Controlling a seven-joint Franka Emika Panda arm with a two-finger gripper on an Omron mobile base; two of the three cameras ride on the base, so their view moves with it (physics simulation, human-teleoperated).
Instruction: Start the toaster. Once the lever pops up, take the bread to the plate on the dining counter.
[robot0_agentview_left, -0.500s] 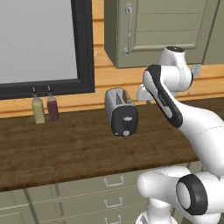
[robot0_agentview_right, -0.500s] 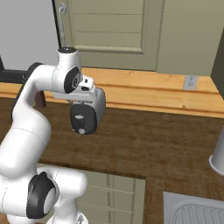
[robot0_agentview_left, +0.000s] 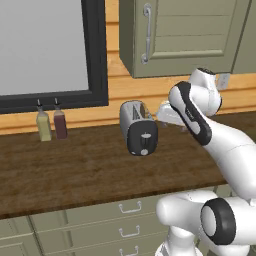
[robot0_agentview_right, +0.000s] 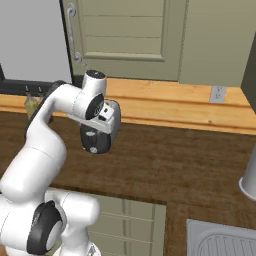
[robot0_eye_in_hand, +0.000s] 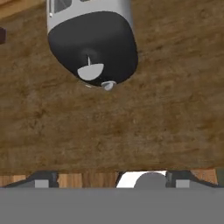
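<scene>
The chrome toaster (robot0_agentview_left: 135, 120) stands on the dark wooden worktop (robot0_agentview_left: 75, 175), its black end face (robot0_agentview_left: 142, 139) turned toward the front. The pale lever (robot0_eye_in_hand: 90, 70) sits on that face. My gripper (robot0_eye_in_hand: 111, 179) hovers above the worktop, just off the toaster's black end, open, with nothing between its fingertips (robot0_eye_in_hand: 41, 179). It does not touch the lever. My white hand (robot0_agentview_right: 107, 118) overlaps the toaster (robot0_agentview_right: 96, 140) in the right base view. The bread is hidden. The plate and the dining counter are out of view.
Two bottles (robot0_agentview_left: 43, 125) (robot0_agentview_left: 60, 124) stand at the back left by the dark window frame. A cabinet door with a handle (robot0_agentview_left: 146, 32) hangs overhead. Drawers (robot0_agentview_left: 130, 206) run under the worktop. A sink (robot0_agentview_right: 225, 240) and a grey vessel (robot0_agentview_right: 250, 180) lie to the right.
The arm has dropped a little and the hand has come lower and closer over the toaster. The toaster and bottles have not moved.
</scene>
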